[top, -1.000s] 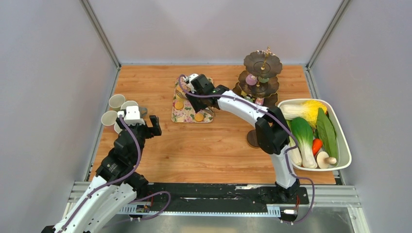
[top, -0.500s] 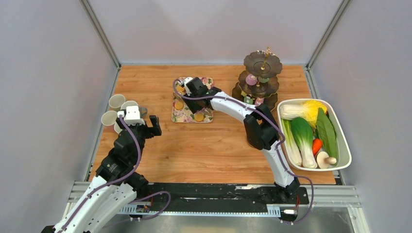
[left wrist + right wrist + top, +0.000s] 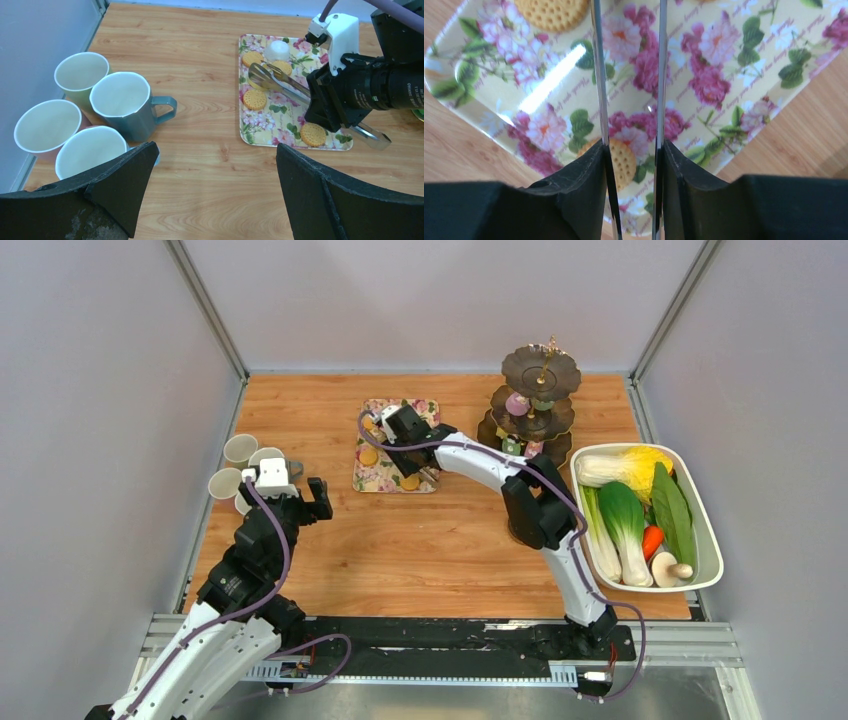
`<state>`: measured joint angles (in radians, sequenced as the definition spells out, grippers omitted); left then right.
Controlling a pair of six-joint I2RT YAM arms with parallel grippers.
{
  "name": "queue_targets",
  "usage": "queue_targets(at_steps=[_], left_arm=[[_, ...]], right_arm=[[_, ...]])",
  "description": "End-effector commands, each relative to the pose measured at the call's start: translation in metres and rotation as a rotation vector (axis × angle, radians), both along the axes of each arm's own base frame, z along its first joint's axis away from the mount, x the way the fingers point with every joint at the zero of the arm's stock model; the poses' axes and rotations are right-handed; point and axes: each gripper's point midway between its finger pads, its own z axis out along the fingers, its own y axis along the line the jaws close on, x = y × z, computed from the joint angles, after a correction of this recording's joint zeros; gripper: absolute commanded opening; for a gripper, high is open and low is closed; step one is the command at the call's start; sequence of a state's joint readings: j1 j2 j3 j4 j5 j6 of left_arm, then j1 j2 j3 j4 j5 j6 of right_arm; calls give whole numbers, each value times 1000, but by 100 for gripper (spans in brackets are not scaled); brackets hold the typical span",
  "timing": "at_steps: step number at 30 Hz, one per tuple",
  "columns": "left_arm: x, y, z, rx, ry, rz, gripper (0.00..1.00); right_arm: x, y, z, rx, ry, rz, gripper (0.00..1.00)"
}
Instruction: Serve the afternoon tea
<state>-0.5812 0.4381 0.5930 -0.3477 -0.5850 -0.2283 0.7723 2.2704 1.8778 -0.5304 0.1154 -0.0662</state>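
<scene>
The tongs (image 3: 282,84) are pinched between the fingers of the right gripper (image 3: 631,147), which squeezes the two metal arms until they run almost parallel with only a narrow gap between them. Their broad tips lie low over the far left part of the floral tray (image 3: 295,146). Whether they have anything between them I cannot tell: the wrist view cuts the tips off, and from the other arm's camera they overlap the biscuits.

Over the last second the right arm has lowered the tongs over the tray, shifting only slightly sideways; it is still moving. That reads as the reach being over and a pick being made, the tongs just closed.

Around the tips sit a white cake (image 3: 278,50) just beyond them, an orange biscuit (image 3: 252,59) to the far left and another (image 3: 255,99) nearer. One more (image 3: 621,160) lies under the gripper itself.

The three-tier stand (image 3: 525,365) is to the right of the tray, already carrying a purple cake (image 3: 517,403). The mugs (image 3: 120,100) cluster at the left edge, near the left gripper (image 3: 217,150), which hangs wide apart and empty.
</scene>
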Motion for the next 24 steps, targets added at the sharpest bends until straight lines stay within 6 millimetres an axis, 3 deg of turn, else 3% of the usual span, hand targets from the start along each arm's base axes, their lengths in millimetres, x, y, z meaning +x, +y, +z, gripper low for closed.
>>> queue_targets(at_steps=[1, 8, 15, 20, 24], left_arm=[[1, -1, 3, 7, -12, -6, 100], [1, -2, 3, 4, -13, -11, 100], [1, -1, 3, 4, -14, -9, 100], [1, -1, 3, 6, -12, -8, 100], [1, -1, 2, 7, -10, -7, 100]], right_arm=[[-4, 1, 65, 91, -93, 3, 36], [-24, -23, 128, 144, -158, -20, 37], [-44, -72, 177, 141, -213, -102, 38], [-59, -116, 194, 121, -218, -185, 38], [-74, -152, 192, 93, -189, -262, 38]])
